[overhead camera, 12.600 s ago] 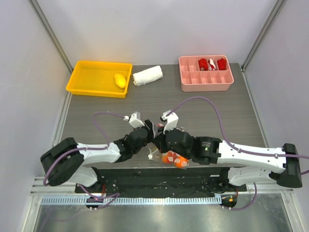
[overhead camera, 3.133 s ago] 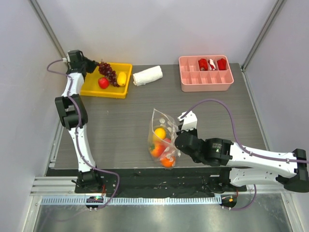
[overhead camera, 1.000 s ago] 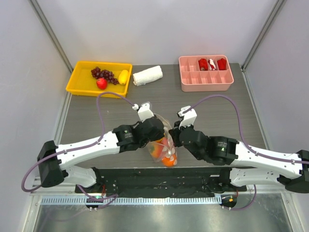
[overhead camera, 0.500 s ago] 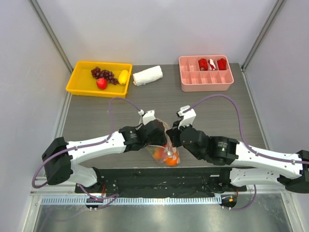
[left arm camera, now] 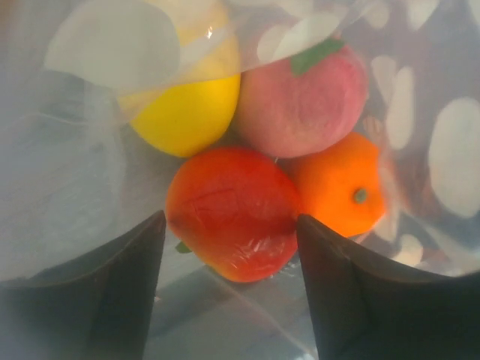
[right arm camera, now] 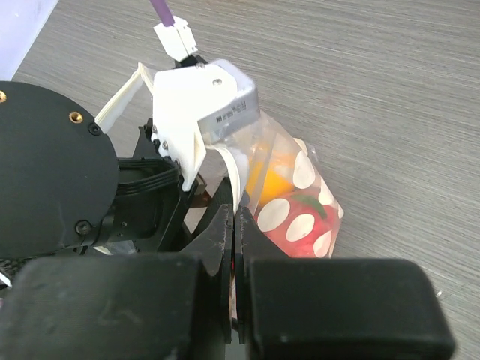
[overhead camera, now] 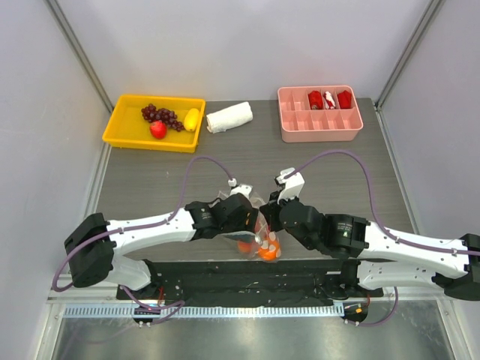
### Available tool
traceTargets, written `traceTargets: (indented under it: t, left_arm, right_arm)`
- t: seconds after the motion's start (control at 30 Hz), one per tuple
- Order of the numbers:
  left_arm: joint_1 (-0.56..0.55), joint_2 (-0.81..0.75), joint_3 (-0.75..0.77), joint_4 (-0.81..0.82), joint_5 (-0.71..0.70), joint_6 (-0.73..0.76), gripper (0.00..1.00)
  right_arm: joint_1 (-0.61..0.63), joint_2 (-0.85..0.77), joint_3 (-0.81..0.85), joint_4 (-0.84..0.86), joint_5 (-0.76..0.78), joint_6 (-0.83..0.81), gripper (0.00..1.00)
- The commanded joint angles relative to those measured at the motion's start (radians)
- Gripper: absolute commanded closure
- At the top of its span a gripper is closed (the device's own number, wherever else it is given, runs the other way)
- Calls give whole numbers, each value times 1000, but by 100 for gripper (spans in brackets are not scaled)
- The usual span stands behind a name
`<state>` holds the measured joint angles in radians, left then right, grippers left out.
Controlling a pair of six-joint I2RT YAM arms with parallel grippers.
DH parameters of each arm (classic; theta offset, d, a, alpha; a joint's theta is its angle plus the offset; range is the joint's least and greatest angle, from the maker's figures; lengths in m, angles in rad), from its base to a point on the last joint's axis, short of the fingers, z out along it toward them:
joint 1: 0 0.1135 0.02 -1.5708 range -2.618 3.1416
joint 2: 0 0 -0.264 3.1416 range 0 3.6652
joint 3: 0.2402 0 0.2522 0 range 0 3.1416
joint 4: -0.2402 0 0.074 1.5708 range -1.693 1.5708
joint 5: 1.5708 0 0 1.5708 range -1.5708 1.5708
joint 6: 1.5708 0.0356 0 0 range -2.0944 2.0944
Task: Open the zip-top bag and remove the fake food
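From above, the zip-top bag [overhead camera: 259, 238] sits near the front edge of the grey wood-grain table [overhead camera: 322, 161], between the two wrists. It is clear, floppy film with white dots, and orange fake food [overhead camera: 267, 253] bulges at its near end. Its long axis runs far to near, with the filled end toward the bases. Both white arms lie low and stretched inward, elbows out, so the left gripper [overhead camera: 244, 225] and right gripper [overhead camera: 264, 222] meet at the bag.

At the left wrist, the dark fingers [left arm camera: 112, 292] stand apart with nothing clamped, one on each side of a glossy red fruit [left arm camera: 232, 225] under the film. Behind it are a smooth yellow fruit [left arm camera: 187, 112], a matte pink fruit [left arm camera: 304, 105] with a green leaf, and a round orange fruit [left arm camera: 341, 191], all touching.

At the right wrist, the black fingers [right arm camera: 217, 247] are pressed together on the bag's upper edge. The bag leans away to the right, its dotted belly resting on the table.
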<state>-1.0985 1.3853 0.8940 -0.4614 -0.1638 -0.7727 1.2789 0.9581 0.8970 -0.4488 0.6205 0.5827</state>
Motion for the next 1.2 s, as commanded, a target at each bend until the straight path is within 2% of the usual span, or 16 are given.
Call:
traceTargets:
  t: [0.0, 0.33, 0.53, 0.6, 0.63, 0.73, 0.87, 0.93, 1.03, 1.1, 1.13, 1.17]
  left_arm:
    - [-3, -25, -13, 17, 30, 116, 29]
    - [-14, 147, -52, 133, 127, 76, 22]
    - [-14, 158, -60, 152, 110, 41, 26]
    - [-14, 123, -49, 141, 96, 42, 33]
    - [-14, 109, -41, 112, 86, 44, 45]
    - [-14, 26, -24, 67, 44, 47, 60]
    - [-12, -116, -10, 44, -5, 65, 72]
    - [-14, -211, -26, 55, -45, 72, 83]
    - [-14, -331, -69, 159, -30, 101, 90]
    - [-14, -385, -130, 269, 33, 128, 92]
    - [-14, -406, -148, 298, 49, 136, 97]
    - [-14, -451, -180, 320, 59, 144, 99]
  right_arm:
    - [-1, 2, 5, 35, 1, 22, 99]
    - [-1, 36, -23, 44, -7, 32, 99]
    - [-1, 25, -40, 45, -5, 34, 98]
    - [-1, 21, -43, 47, -4, 35, 99]
    - [-3, 18, -43, 45, -4, 34, 99]
    - [-3, 2, -44, 41, 7, 29, 98]
    - [-3, -21, -55, 29, 51, 16, 99]
    - [-3, -28, -59, 16, 88, 3, 99]
    - [-4, -35, -60, -1, 116, -4, 98]
    - [-3, -41, -59, -2, 119, -7, 98]
    - [-3, -44, -59, -4, 119, -9, 99]
    - [-4, -45, -59, -4, 120, -14, 99]
